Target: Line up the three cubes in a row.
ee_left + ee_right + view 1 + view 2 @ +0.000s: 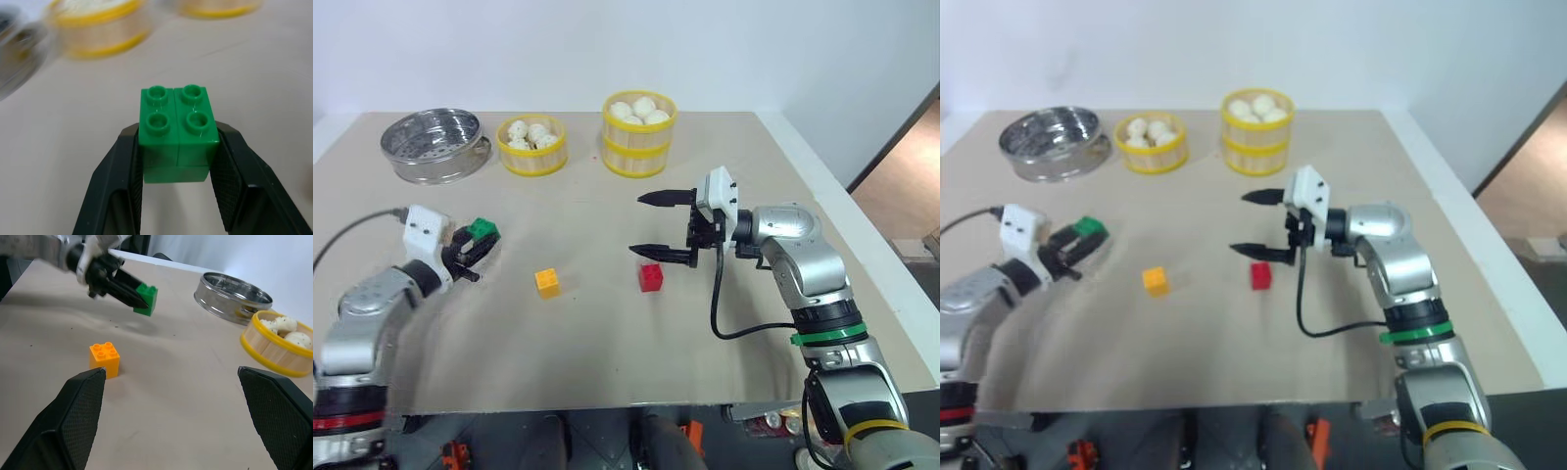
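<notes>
Green cube (483, 229) sits clamped in the left gripper (476, 245), lifted at ten o'clock of the yellow-orange cube (547, 282); red cube (651, 277) lies at three o'clock, just beside the right gripper (651, 226), fingers spread.

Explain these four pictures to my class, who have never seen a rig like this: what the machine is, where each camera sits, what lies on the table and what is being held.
This is a humanoid robot with two arms, each ending in a gripper of two black fingers. Two pictures come from cameras on its head, looking down over the table. The other two come from cameras on its wrists, looking along each gripper's fingers.

At the far side of the table stand a steel steamer pan and two yellow-rimmed baskets of white buns, a low one and a taller one. Nearer the robot lie an orange cube and a red cube, apart from each other.

The left gripper is shut on a green cube, lifted off the table. The right gripper is open and empty, with the red cube just beneath its nearer finger.
</notes>
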`<state>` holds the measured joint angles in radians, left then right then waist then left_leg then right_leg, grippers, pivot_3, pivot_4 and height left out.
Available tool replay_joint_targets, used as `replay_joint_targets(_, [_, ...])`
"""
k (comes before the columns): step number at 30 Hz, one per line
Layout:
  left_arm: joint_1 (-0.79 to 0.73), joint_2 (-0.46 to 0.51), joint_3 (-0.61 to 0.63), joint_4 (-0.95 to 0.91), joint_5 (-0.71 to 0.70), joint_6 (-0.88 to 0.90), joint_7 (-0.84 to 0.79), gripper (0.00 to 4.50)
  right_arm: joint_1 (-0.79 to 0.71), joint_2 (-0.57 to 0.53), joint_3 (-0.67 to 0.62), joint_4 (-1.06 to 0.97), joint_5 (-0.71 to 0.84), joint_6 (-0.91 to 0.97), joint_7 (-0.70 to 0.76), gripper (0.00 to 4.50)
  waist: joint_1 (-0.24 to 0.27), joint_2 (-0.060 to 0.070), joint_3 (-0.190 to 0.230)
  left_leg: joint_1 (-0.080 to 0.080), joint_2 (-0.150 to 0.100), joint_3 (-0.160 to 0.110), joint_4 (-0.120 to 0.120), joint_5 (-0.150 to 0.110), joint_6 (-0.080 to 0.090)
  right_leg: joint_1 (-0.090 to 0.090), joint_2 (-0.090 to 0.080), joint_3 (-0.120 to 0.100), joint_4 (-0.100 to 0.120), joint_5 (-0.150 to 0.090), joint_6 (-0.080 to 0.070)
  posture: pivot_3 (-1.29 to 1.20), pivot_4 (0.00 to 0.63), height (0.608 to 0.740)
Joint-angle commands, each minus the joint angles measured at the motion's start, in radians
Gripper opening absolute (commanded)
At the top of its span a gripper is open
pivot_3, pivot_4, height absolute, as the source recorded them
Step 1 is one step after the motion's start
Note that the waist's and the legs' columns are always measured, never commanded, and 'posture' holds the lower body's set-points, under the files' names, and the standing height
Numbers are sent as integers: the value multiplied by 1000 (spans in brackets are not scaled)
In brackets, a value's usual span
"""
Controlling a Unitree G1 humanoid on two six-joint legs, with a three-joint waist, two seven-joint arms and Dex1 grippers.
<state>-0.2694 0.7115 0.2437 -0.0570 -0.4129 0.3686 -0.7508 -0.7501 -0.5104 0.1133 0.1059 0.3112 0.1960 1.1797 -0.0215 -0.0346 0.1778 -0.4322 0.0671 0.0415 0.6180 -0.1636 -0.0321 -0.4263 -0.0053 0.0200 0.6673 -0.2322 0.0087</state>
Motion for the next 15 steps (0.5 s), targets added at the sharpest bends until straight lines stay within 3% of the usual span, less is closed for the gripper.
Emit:
replay_joint_targets(1, [-129,83,-62,-1,-51,-49,-248,1307,-39,-10,-13,14,1,-26,11,4500,4,0,0,0,0,0,0,0,0,0,0,0,0,0,0,0,150,740])
replay_joint_targets(10, [-304,-13,-359,47,23,-34,-437,1307,-58,-11,-11,63,-24,-77,12,4500,-1,0,0,-3,-1,2,1,0,1,-1,0,2,-1,1,8,0,150,740])
replay_joint_targets(15, [-353,-40,-440,129,83,-48,-483,1307,-48,-23,-16,59,-32,-79,5,4500,-2,0,0,-4,0,0,1,0,1,-6,3,2,2,0,6,0,150,740])
